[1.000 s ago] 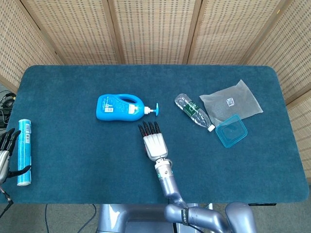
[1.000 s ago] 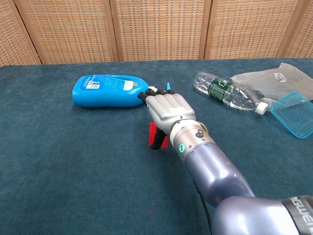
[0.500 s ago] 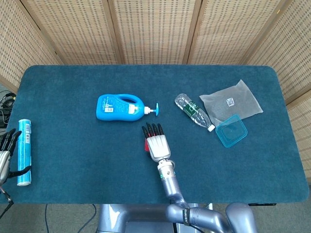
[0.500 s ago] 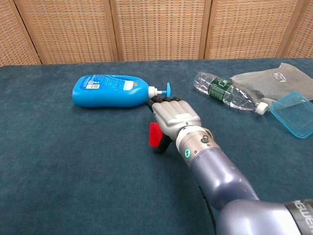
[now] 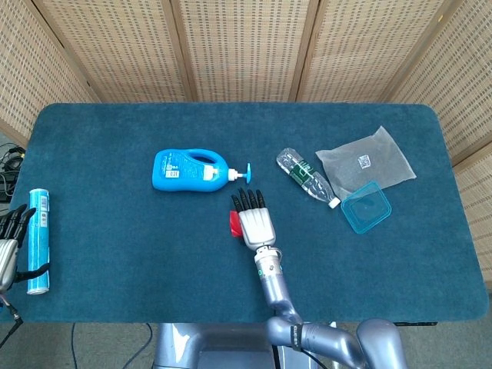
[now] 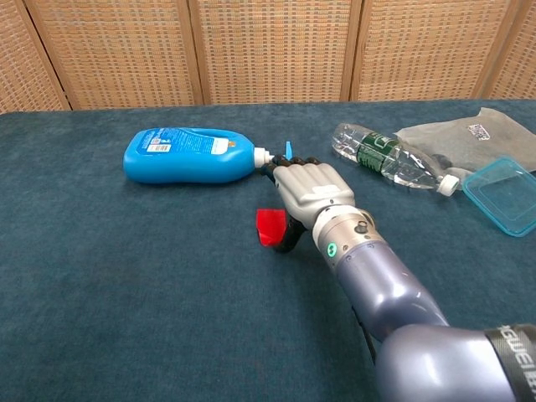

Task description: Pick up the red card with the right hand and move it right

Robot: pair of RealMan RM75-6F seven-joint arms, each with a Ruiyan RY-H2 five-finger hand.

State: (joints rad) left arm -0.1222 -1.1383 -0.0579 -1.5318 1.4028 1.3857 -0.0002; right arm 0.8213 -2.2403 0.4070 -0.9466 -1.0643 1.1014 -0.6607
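The red card (image 6: 270, 226) is small and tilted on the blue cloth, near the table's middle. It sticks out on the left side of my right hand (image 6: 311, 193), whose thumb is at its right edge. From above, the red card (image 5: 235, 224) peeks out beside the right hand (image 5: 256, 223), and the rest of it is hidden under the palm. My left hand (image 5: 9, 240) hangs at the table's left edge with fingers apart, holding nothing.
A blue detergent bottle (image 5: 188, 169) lies just behind the right hand, its pump close to the fingertips. To the right are a water bottle (image 5: 306, 177), a plastic bag (image 5: 367, 160) and a blue box lid (image 5: 366, 206). A blue tube (image 5: 37, 240) lies by the left hand.
The right hand has shifted to the right. The red card has come out from under the palm and now shows tilted at the hand's left side.
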